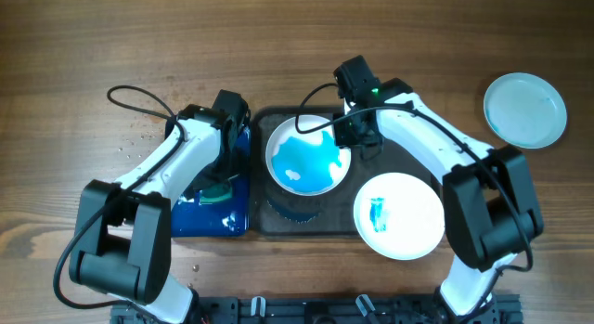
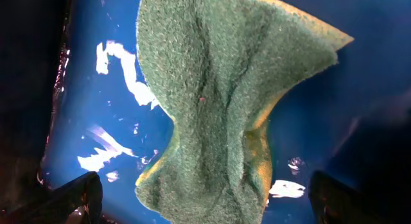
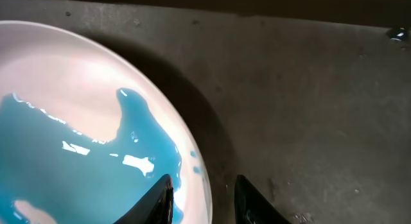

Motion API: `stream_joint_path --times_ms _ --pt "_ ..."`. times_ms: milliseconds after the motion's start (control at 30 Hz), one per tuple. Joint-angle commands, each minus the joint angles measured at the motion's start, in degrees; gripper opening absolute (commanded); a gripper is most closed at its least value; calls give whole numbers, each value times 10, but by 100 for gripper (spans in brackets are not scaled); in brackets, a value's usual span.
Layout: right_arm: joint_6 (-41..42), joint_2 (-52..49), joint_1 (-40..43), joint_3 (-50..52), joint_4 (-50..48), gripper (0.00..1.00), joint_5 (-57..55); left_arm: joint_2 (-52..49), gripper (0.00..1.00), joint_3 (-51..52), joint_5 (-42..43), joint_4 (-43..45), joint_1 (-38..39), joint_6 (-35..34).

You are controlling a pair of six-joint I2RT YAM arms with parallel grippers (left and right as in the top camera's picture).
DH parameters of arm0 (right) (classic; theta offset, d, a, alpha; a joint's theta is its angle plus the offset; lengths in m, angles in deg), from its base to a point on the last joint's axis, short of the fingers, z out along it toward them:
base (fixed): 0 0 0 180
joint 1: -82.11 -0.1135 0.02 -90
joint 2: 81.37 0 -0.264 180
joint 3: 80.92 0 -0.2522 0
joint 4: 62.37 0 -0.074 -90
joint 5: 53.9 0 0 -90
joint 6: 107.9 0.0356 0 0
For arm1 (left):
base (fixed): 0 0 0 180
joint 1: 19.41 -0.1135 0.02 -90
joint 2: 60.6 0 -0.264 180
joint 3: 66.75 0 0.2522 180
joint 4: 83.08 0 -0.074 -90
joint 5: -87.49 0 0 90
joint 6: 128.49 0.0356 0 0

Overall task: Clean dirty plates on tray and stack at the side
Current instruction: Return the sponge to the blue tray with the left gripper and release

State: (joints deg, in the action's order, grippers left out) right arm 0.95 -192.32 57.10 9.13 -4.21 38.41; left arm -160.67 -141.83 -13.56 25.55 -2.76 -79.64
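Note:
A white plate [image 1: 306, 162] pooled with blue liquid sits over the dark tray [image 1: 278, 120]; it also shows in the right wrist view [image 3: 77, 76]. My right gripper [image 1: 350, 138] straddles its right rim [image 3: 204, 192], one finger inside and one outside, part open and not gripping it. The plate casts a broad shadow on the tray. A second white plate [image 1: 413, 217] with a small blue smear lies at the tray's front right. My left gripper [image 1: 221, 180] hangs open over a green and yellow sponge [image 2: 212, 108] in a blue tub [image 1: 237, 208], a finger on each side [image 2: 205, 208].
A clean pale blue plate [image 1: 525, 109] lies on the wooden table at the far right. The blue tub's wet floor [image 2: 96, 140] has white glints. The tray floor [image 3: 308, 108] is grey and scuffed.

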Motion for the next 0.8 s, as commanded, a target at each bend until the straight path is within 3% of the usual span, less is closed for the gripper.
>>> stream_joint_path --times_ms 0,233,467,767 --pt "9 -20 3 8 -12 32 3 7 100 3 10 0 -5 5" --pt "9 -52 3 8 -30 29 19 8 100 1 25 -2 -5 5" --pt "9 -52 3 8 -37 5 27 63 100 -15 26 -10 -5 5" --pt "9 -52 3 8 -46 5 27 214 100 -71 -3 -99 -5 12"
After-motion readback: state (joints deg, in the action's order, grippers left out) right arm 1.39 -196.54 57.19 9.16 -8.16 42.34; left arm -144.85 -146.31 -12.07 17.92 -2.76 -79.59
